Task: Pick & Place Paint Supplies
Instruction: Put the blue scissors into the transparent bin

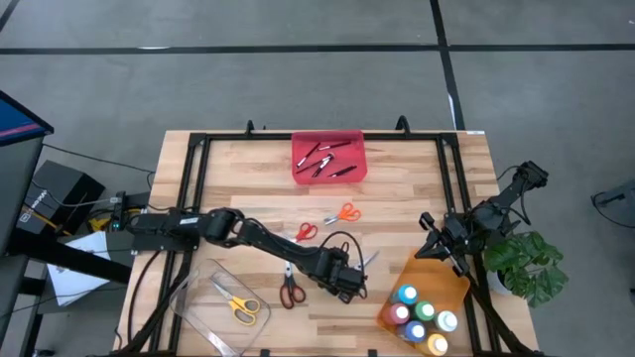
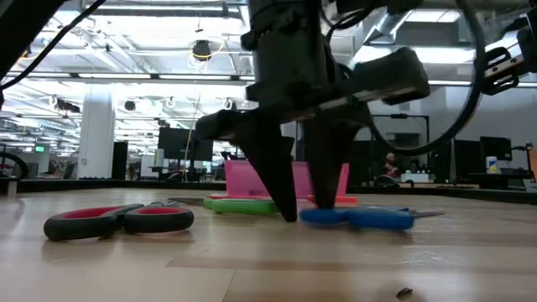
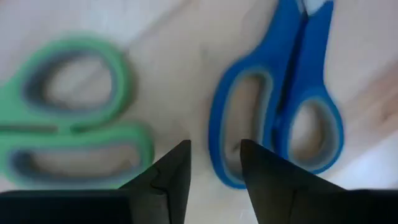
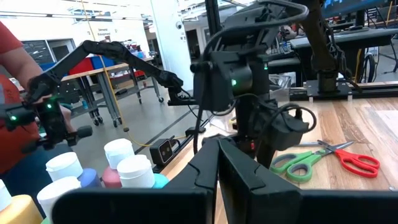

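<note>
Blue-handled scissors [image 3: 277,106] lie flat on the wooden table [image 1: 397,198], right under the left gripper [image 3: 214,163]; its two dark fingers stand apart, tips down at the wood, one tip beside the outer edge of a blue handle loop, nothing clamped. Low view shows the same: fingertips at the table surface, blue scissors [image 2: 357,218] just beside them. Green-handled scissors [image 3: 68,118] lie just beside the blue pair on the other side of the fingers.

Left arm reaches from table's left edge to centre-front. Right gripper [image 4: 217,163] waits at the right side near the orange tray [image 1: 427,288], fingers together, holding nothing.

Orange tray holds paint bottles [image 1: 422,315] with white caps, standing upright, clustered. Clear tray [image 1: 198,307] at front left holds yellow-handled scissors [image 1: 236,302]. Red tray [image 1: 329,157] at the table's far edge holds several thin dark brush sticks [image 1: 325,159].

Loose on the table: dark red-handled scissors [image 1: 290,288] near the left gripper, red scissors [image 1: 305,232] and orange scissors [image 1: 342,213] toward the middle, well apart from the trays.

Potted plant [image 1: 531,266] sits off the right edge. Person's red sleeve [image 4: 15,68] shows in the right wrist view.
</note>
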Motion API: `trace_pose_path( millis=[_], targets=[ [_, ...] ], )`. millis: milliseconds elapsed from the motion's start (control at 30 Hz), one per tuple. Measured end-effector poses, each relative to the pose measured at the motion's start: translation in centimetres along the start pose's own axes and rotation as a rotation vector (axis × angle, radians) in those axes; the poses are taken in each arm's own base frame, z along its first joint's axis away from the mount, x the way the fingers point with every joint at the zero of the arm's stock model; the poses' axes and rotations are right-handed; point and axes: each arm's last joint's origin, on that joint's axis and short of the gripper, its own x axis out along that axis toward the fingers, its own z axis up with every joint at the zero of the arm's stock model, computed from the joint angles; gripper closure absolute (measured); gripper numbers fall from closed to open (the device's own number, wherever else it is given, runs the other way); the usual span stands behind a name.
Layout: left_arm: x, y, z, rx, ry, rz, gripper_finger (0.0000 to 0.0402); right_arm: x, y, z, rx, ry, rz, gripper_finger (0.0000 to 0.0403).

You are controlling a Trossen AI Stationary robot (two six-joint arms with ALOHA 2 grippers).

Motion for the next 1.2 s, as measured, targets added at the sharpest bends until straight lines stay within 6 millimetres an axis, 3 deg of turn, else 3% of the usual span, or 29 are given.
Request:
trace_pose_path(
  millis=[200, 400, 700, 900, 1200],
  targets=[
    [1.1, 0.8, -0.7, 0.023, 0.091, 0.0, 0.0298, 0.0, 0.0, 0.0, 0.0, 0.0, -0.001, 0.0394],
    [1.4, 0.7, -1.0, 0.03, 0.067, 0.005, 0.0381, 0.0, 0.0, 0.0, 0.0, 0.0, 0.0, 0.0395],
    [0.9, 0.6, -0.9, 0.0, 0.05, -0.007, 0.0388, 0.0, 0.0, 0.0, 0.0, 0.0, 0.0, 0.0395],
    [-1.9, 1.0, -0.1, -0.023, 0.005, -0.03, 0.0388, 0.0, 0.0, 0.0, 0.0, 0.0, 0.0, 0.0395],
    [-12.2, 2.8, 1.2, -0.049, -0.112, -0.155, 0.0388, 0.0, 0.0, 0.0, 0.0, -0.001, 0.0, 0.0395]
  ],
)
